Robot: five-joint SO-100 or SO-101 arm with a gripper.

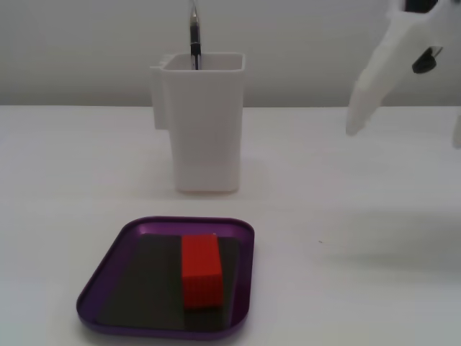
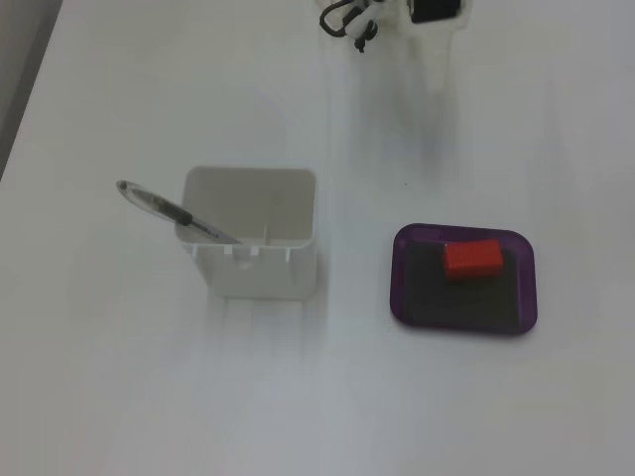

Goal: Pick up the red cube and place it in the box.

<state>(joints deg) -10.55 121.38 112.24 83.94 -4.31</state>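
Fixed views both show matte red cube [image 1: 200,271] lying flat on dark floor of shallow purple metallic box [image 1: 96,282], rounded corners, low rim, bare white table [image 1: 346,288] all round, white container [image 1: 206,126] holding pen [image 1: 194,37], gripper [image 1: 371,94] raised, well clear, cropped, jaw state unreadable.

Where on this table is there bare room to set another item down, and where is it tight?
The white table is bare across the near strip below the tall white plastic container and the shallow purple metallic tray in a fixed view. The gap between those two is free but narrower. The tray is tight: the small red plastic cube takes up part of its floor.
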